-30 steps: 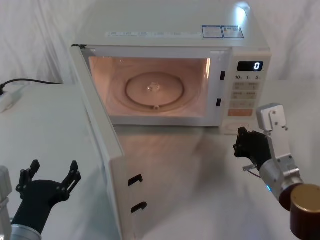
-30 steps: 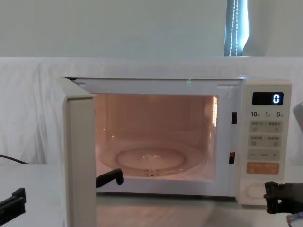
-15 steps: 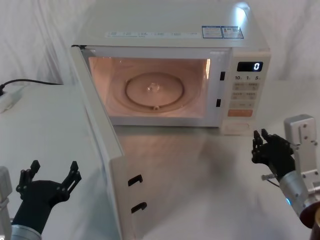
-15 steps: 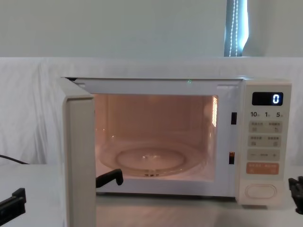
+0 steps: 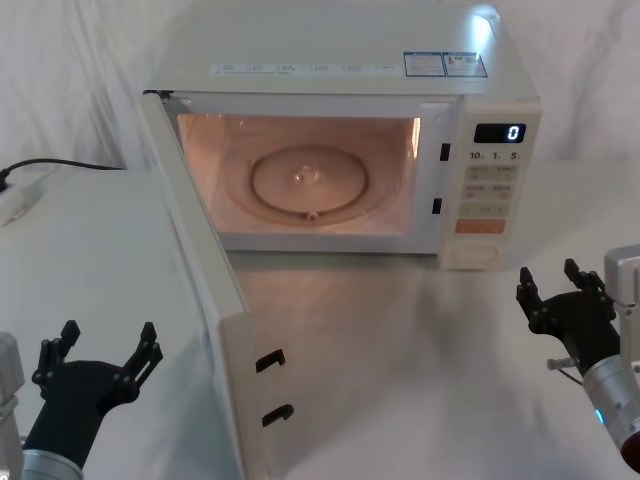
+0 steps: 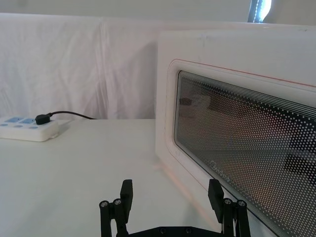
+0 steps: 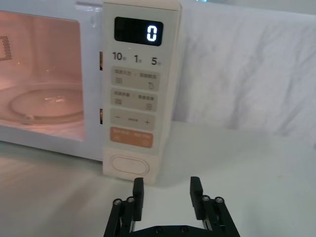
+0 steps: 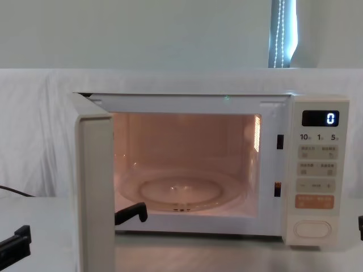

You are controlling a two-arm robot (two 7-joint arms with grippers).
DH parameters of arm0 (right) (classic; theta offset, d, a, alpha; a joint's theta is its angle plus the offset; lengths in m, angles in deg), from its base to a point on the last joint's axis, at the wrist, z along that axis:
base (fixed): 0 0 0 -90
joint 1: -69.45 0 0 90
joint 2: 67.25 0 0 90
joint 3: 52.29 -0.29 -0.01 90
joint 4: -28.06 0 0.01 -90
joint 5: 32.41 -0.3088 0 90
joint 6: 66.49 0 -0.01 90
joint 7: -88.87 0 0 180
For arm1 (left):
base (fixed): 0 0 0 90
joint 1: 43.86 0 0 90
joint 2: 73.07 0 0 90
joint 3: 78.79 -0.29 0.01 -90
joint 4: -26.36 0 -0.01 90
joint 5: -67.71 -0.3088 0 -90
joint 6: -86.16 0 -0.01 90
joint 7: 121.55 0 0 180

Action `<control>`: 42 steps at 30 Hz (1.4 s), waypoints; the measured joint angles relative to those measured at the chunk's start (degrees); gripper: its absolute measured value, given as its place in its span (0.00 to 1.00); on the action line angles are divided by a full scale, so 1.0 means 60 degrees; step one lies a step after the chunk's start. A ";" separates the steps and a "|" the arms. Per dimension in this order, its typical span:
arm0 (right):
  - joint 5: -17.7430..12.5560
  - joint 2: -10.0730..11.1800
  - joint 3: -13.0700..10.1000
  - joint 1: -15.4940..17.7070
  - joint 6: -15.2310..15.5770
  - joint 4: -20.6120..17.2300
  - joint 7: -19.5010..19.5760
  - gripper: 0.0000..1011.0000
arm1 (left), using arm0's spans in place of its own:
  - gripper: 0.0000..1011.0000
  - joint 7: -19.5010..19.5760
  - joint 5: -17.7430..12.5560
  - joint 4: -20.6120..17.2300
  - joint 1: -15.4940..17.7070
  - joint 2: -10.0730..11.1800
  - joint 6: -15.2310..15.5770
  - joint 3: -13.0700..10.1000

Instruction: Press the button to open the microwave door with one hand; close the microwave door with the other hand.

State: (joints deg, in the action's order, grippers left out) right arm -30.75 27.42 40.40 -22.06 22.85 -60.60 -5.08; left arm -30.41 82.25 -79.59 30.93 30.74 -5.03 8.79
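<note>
The cream microwave stands at the back of the table with its cavity lit. The microwave door is swung wide open toward me on the left; the left wrist view shows its windowed outer face. The wide cream button sits at the foot of the control panel, uncovered. My right gripper hovers open and holding nothing in front of the panel, a short way back from the button. My left gripper waits open at the lower left, beside the door's outer face.
A white power strip with a black cable lies at the table's far left. White cloth covers the table and the wall behind. The open door splits the table in front of the microwave into left and right parts.
My right gripper has drawn back from the button, moving right and toward me, and its fingers have spread apart. The door and my left arm have stayed put.
</note>
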 joint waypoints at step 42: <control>-0.0054 0.0071 -0.0377 0.0167 -0.0167 -0.0052 0.0079 0.99 | 0.99 -0.0001 0.0000 0.0000 0.0000 0.0000 0.0000 0.0000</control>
State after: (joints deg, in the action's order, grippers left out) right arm -31.08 27.84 38.14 -21.06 21.85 -60.91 -4.61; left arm -30.41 82.25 -79.59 30.93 30.73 -5.03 8.79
